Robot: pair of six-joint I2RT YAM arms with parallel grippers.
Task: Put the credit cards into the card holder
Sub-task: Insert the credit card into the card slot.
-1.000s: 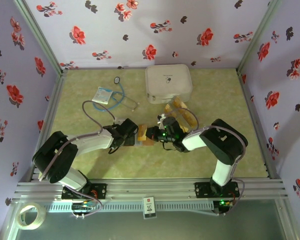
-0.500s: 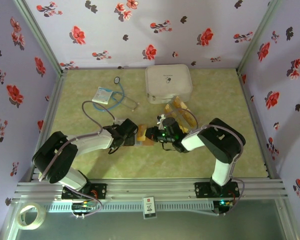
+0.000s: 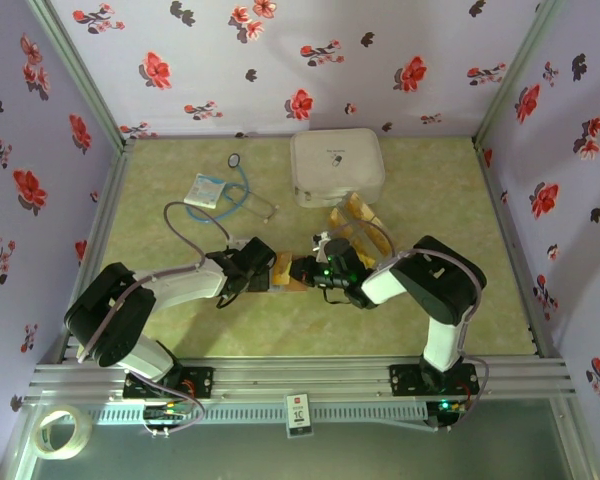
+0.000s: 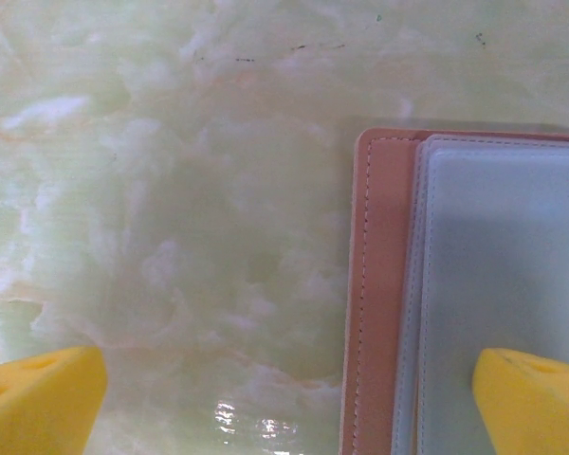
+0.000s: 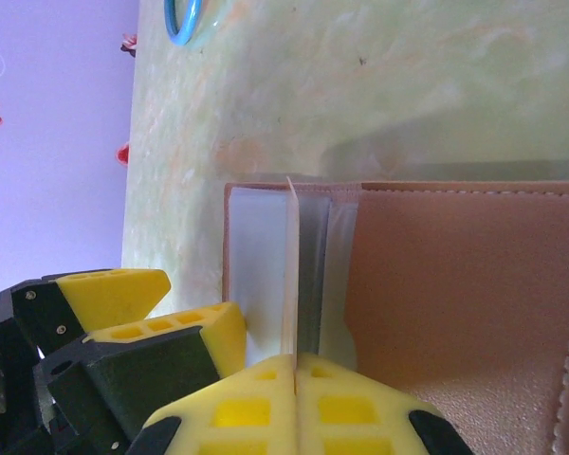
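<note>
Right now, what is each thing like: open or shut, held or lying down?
card holder, open, lying flat on the table.
left pincer, open wide, one finger over the card holder.
right pincer, shut on the held card.
held card, on edge, upright at the card holder's grey inside.
white case, closed.
packet, lying flat.

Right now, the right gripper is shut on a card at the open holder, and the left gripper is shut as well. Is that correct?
Not quite. The left gripper is open: the left wrist view shows its fingers far apart, one over the holder. The rest stands: the right gripper is shut on a card at the open holder.
</note>
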